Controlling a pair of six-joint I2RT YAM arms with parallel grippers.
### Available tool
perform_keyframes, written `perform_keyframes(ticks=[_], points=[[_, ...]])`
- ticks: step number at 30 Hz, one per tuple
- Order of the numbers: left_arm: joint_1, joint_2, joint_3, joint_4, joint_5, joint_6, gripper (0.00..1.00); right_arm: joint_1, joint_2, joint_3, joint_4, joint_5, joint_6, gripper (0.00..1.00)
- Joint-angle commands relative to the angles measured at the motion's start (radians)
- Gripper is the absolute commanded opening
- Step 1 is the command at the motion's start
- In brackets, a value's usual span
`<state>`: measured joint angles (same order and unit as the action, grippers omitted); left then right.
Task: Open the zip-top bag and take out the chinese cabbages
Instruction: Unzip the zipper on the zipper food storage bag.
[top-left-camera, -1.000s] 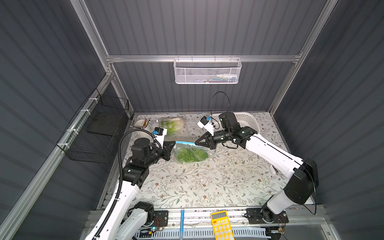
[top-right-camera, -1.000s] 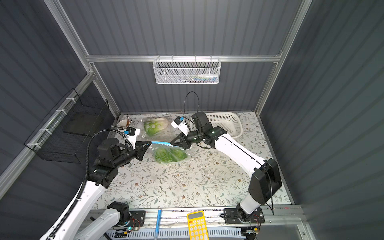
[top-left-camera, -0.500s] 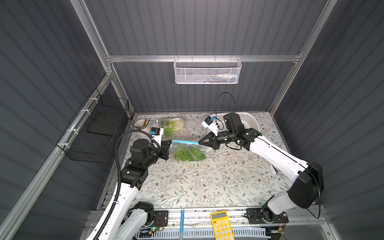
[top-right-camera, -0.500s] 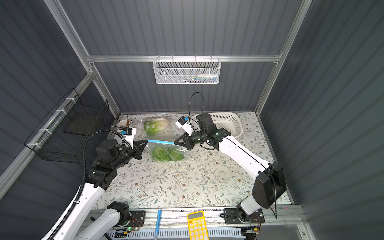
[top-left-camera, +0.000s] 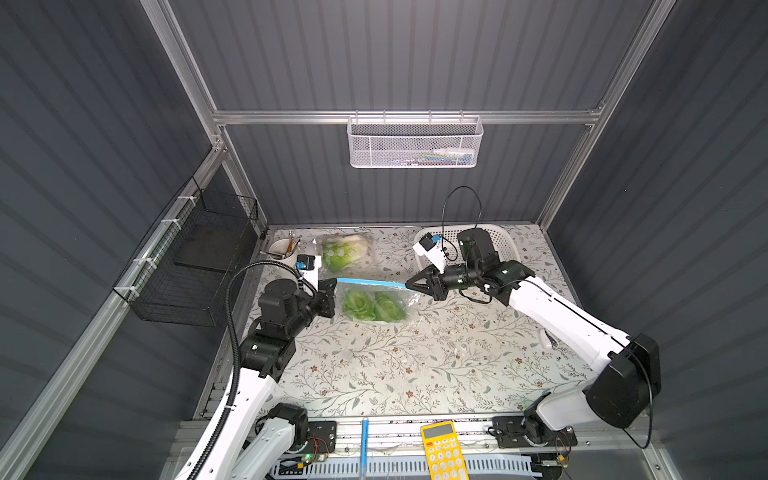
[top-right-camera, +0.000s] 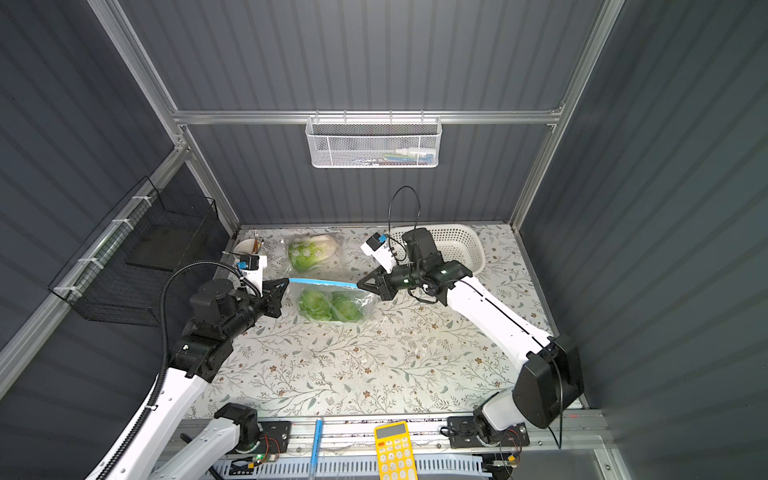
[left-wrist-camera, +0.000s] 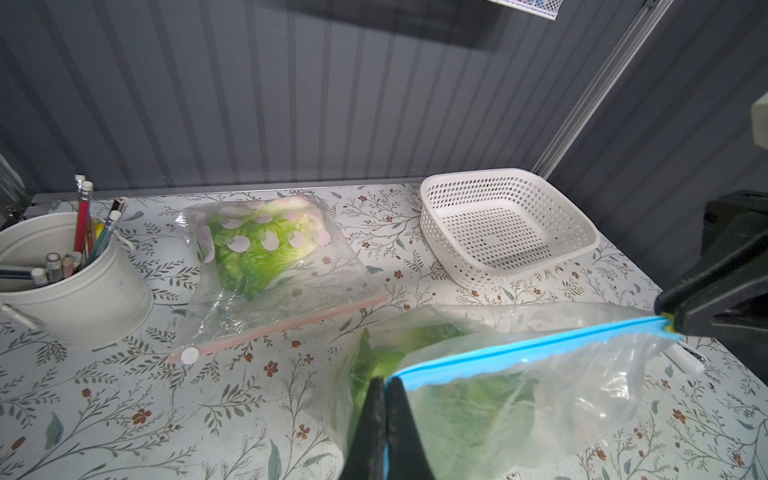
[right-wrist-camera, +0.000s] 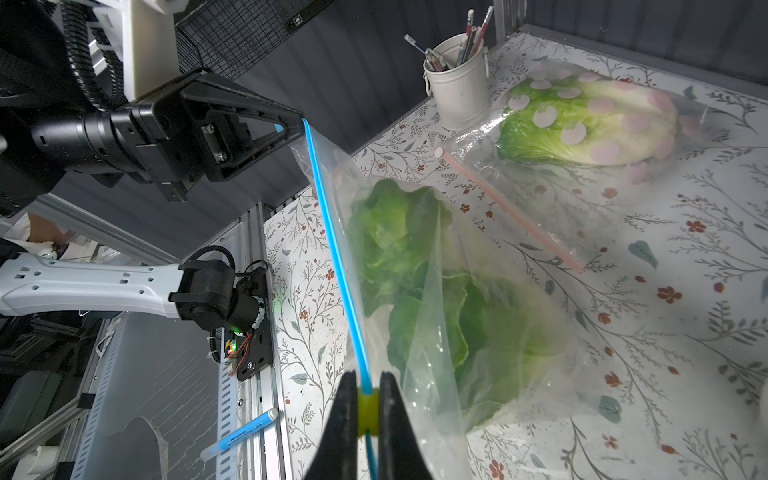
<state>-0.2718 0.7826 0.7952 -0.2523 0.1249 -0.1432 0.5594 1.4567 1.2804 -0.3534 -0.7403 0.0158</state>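
Two arms: mine, holding the zip-top bag (top-left-camera: 409, 298) up by its top, toward the table's (top-left-camera: 415, 365) back-left corner.
Left gripper (top-left-camera: 333, 285): closed on the blue zip strip's (top-left-camera: 370, 282) end.
Right gripper (top-left-camera: 408, 286): closed on the yellow slider (right-wrist-camera: 368, 405).
Change: arms have drawn apart; strip now taut, so the zip is probably opening.
Chinese cabbages (top-left-camera: 365, 305): inside the bag, not out yet.

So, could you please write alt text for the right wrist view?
The right gripper is shut on the yellow slider of a clear zip-top bag of chinese cabbages, its blue zip stretched to the left gripper, shut on the far end. A second bagged cabbage and a pencil cup lie beyond.
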Motion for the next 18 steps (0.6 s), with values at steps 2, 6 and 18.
perform_keyframes(ticks=[2,6,18], points=[[0.02,-0.02,-0.005,-0.015,-0.157,-0.018,0.0,-0.042,-0.05,-0.031,-0.057,0.058,-0.006,0.0],[0.02,-0.023,-0.004,-0.021,-0.199,-0.022,0.0,-0.051,-0.071,-0.05,-0.064,0.077,-0.008,0.0],[0.02,-0.032,-0.008,-0.018,-0.202,-0.02,0.0,-0.068,-0.11,-0.078,-0.086,0.145,-0.011,0.0]])
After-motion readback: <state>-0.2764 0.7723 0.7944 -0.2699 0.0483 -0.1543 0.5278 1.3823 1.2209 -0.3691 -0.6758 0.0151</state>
